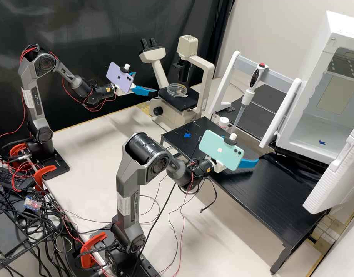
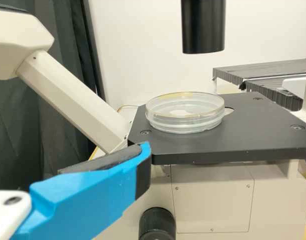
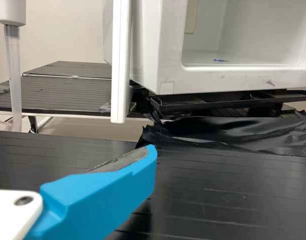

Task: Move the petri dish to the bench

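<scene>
The left arm's white gripper with bright blue fingers [image 1: 147,83] hangs with its fingers apart and nothing between them, just short of a cream-coloured microscope [image 1: 158,66]. Directly ahead of it, flat on the microscope's square black stage [image 2: 252,140], sits the round, clear plastic petri dish [image 1: 177,90], well within what looks like an easy forward reach. Round and low, the dish offers no long axis; a level grip across its rim seems the likely approach, beneath the black condenser tube [image 2: 203,25] overhead.

Farther out stands the dark, ridged bench [image 1: 269,196], marked with a blue tape cross [image 1: 187,135], probably the drop spot. Over it waits the right arm's matching gripper [image 1: 241,148], open and empty, well apart from the dish.

A lavender phone [image 1: 119,77] hides much of the left gripper's far finger from the room. Whether the dish wears a lid is hard to make out.
</scene>
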Action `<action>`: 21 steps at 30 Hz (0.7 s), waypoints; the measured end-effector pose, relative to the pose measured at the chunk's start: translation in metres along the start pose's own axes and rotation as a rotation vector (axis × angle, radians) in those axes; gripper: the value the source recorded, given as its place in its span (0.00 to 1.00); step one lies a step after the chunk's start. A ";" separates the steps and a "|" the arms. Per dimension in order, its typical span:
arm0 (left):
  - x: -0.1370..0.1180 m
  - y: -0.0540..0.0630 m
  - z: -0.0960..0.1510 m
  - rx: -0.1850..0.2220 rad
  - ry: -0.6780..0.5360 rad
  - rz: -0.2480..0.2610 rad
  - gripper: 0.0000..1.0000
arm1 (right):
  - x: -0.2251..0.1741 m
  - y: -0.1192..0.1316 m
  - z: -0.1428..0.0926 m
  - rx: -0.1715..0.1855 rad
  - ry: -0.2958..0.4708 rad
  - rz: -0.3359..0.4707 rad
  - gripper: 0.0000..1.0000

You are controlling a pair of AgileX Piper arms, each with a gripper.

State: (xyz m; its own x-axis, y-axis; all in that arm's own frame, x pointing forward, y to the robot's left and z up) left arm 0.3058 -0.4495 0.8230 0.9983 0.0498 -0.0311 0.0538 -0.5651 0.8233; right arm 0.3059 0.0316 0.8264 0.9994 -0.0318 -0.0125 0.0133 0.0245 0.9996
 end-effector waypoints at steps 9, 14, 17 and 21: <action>0.000 0.000 0.000 0.000 0.000 0.000 1.00 | 0.000 0.000 0.000 0.000 -0.002 -0.002 1.00; 0.000 0.000 0.000 0.000 0.000 0.000 1.00 | -0.011 0.000 -0.001 0.000 0.002 -0.004 1.00; 0.000 0.000 0.000 0.000 0.000 0.000 1.00 | -0.020 0.000 -0.010 -0.001 0.032 -0.002 1.00; 0.000 0.000 0.000 0.000 0.000 0.000 1.00 | -0.031 -0.004 -0.032 0.004 0.115 -0.013 1.00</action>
State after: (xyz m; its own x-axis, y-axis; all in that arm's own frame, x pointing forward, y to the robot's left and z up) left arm 0.3058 -0.4495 0.8230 0.9983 0.0498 -0.0311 0.0538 -0.5651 0.8233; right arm 0.2758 0.0645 0.8219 0.9961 0.0830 -0.0285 0.0268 0.0207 0.9994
